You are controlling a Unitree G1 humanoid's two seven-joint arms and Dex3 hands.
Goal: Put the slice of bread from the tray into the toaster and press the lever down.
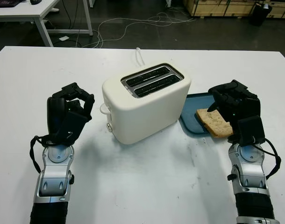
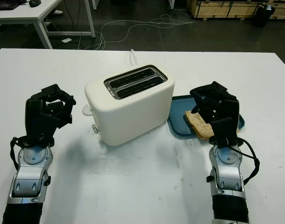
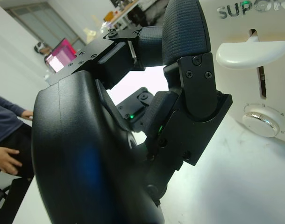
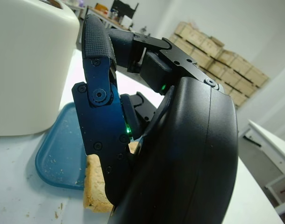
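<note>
Two slots lie open on top of the cream toaster (image 1: 146,100), which stands at the centre of the frame on the white table (image 1: 147,186), between the two arms. Its lever (image 3: 247,52) and dial (image 3: 266,120) face the lower left, toward the left hand (image 1: 70,109). That hand hovers just left of the toaster at mid-left, fingers curled in on nothing. At mid-right, a blue tray (image 2: 177,116) sits just beside the toaster's right end, and the slice of bread (image 1: 215,122) lies on it, its near edge jutting over the tray's rim. The right hand (image 1: 231,105) hangs over the bread with fingers (image 4: 98,93) curled; they do not pinch the slice. A white cord (image 1: 140,55) trails from behind the toaster toward the top. Cables, a desk leg and cardboard boxes (image 4: 222,56) fill the floor beyond the table at the top of the frame. A seated person's arm (image 3: 9,116) appears in the left wrist view.
</note>
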